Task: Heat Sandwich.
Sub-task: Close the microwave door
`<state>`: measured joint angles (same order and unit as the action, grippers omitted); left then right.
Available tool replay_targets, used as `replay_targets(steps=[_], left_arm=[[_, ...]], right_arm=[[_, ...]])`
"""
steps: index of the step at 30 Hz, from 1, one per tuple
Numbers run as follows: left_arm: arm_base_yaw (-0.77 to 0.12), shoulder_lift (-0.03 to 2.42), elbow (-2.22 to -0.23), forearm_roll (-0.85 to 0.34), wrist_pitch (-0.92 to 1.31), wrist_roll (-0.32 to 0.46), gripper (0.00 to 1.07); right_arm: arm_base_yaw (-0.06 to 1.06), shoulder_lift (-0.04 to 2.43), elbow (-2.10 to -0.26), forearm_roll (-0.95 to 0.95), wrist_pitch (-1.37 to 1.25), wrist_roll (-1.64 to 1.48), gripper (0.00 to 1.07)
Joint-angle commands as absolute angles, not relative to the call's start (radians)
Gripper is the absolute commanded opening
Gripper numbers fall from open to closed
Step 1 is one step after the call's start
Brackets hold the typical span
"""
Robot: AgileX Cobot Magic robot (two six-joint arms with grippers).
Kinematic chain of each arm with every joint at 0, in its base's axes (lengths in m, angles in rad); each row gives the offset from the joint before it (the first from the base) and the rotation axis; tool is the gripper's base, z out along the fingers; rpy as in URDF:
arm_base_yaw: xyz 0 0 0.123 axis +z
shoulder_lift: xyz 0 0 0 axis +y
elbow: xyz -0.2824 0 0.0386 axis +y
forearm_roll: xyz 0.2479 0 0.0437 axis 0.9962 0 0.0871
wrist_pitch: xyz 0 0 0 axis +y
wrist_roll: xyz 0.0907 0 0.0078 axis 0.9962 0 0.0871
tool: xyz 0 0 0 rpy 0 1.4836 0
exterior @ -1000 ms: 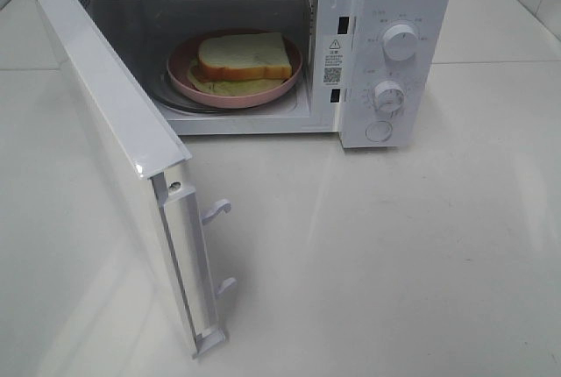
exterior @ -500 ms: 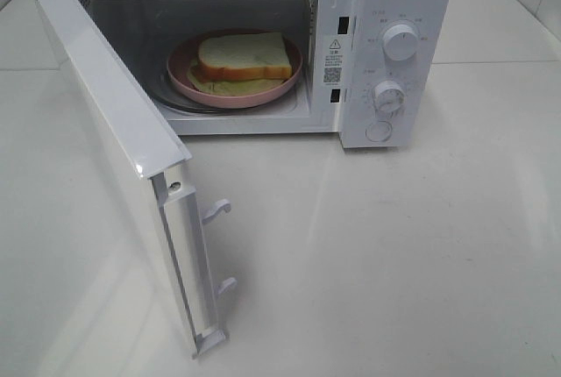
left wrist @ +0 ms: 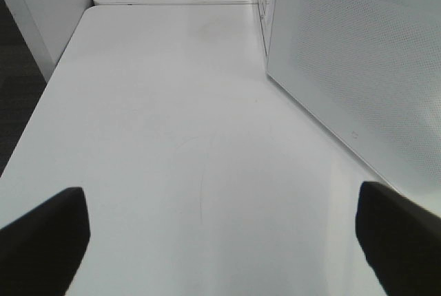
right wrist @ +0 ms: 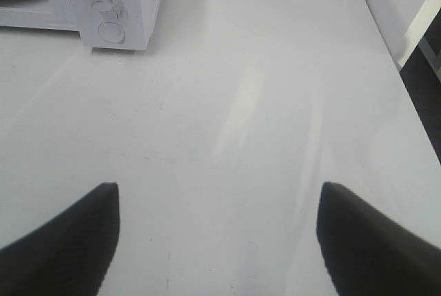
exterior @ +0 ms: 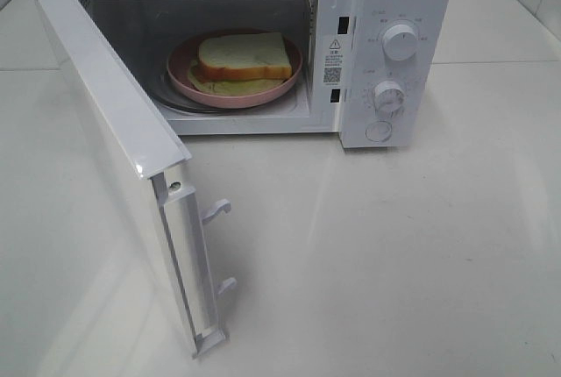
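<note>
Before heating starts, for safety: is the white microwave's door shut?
Open. The white hinged door stands wide; the bread sandwich on the round pink plate shows inside.

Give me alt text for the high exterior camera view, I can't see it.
A sandwich on a pink plate sits inside a white microwave whose door is swung wide open. The microwave stands on a white table. No robot arm is in view.

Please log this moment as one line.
sandwich: on plate, inside microwave | door: open | left gripper: open, empty | right gripper: open, empty
</note>
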<state>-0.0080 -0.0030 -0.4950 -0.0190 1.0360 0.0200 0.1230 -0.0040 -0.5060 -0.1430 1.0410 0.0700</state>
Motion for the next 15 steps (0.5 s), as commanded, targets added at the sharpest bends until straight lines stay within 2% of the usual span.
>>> replay_targets(steps=[1,15], left_arm=[[-0.007,-0.03,-0.493,-0.015,1.028,0.018,1.03],[-0.007,-0.03,-0.493,-0.015,1.028,0.018,1.03]], right_arm=[[0.117,-0.03,-0.503,-0.141,1.033,0.059,0.76],[0.117,-0.03,-0.503,-0.141,1.033,0.058,0.76]])
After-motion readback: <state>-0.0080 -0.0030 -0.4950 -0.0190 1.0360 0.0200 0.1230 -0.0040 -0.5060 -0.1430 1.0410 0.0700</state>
